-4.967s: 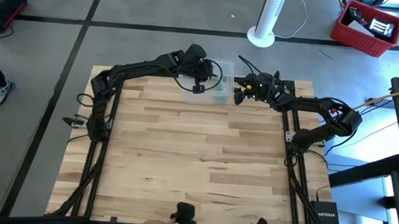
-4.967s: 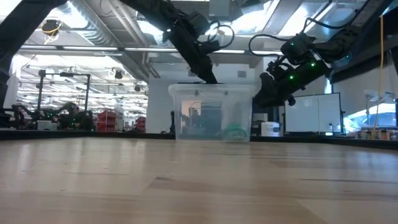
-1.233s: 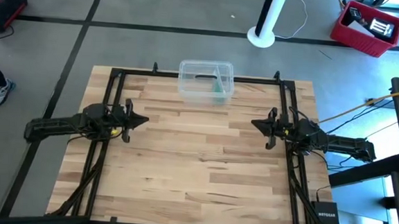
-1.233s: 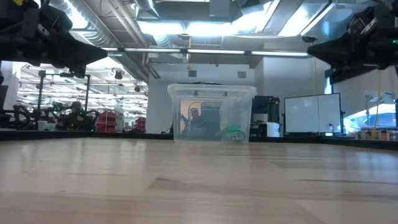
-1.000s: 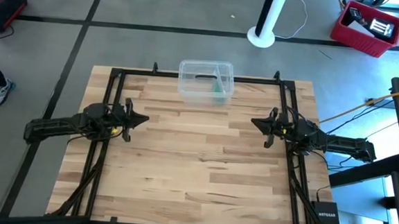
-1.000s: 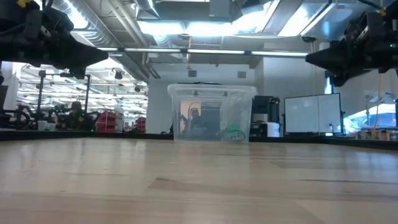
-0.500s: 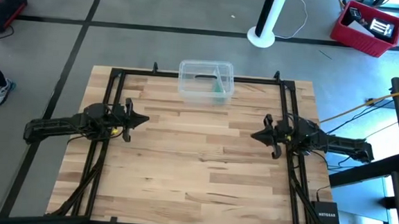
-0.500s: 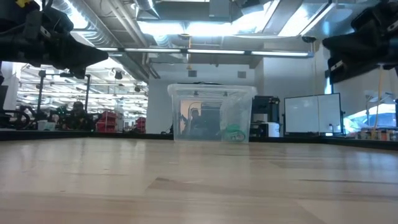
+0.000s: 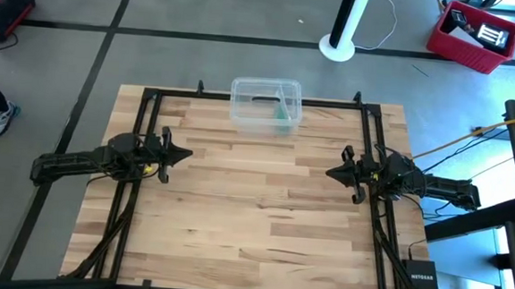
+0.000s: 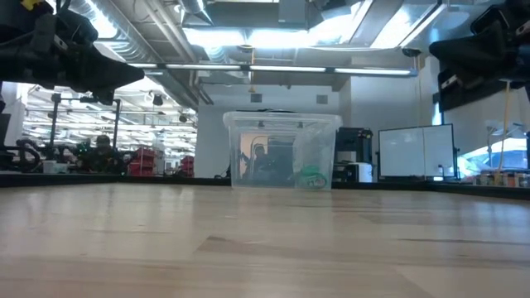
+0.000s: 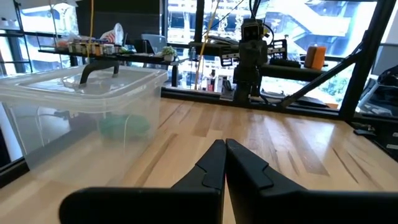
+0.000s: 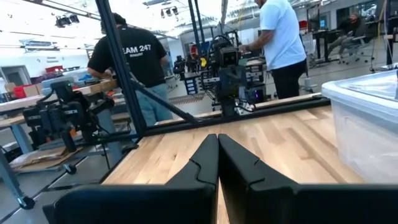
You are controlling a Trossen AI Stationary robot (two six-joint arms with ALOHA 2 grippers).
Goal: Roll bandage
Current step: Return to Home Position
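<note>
Bandage (image 10: 312,176) 1, bin (image 10: 245,142) 1, left tool (image 11: 224,145), right tool (image 12: 217,138)

The bandage (image 9: 283,118) is lying inside the bin (image 9: 239,104) at the far edge of the table (image 9: 253,211), with the left gripper (image 9: 185,153) and right gripper (image 9: 330,174) hovering over opposite sides.

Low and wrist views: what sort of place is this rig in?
Likely an open-plan robotics lab or workshop: exposed silver ceiling ducts with strip lights, another dark robot arm station on a bench, and a person in a white shirt standing at equipment.
</note>
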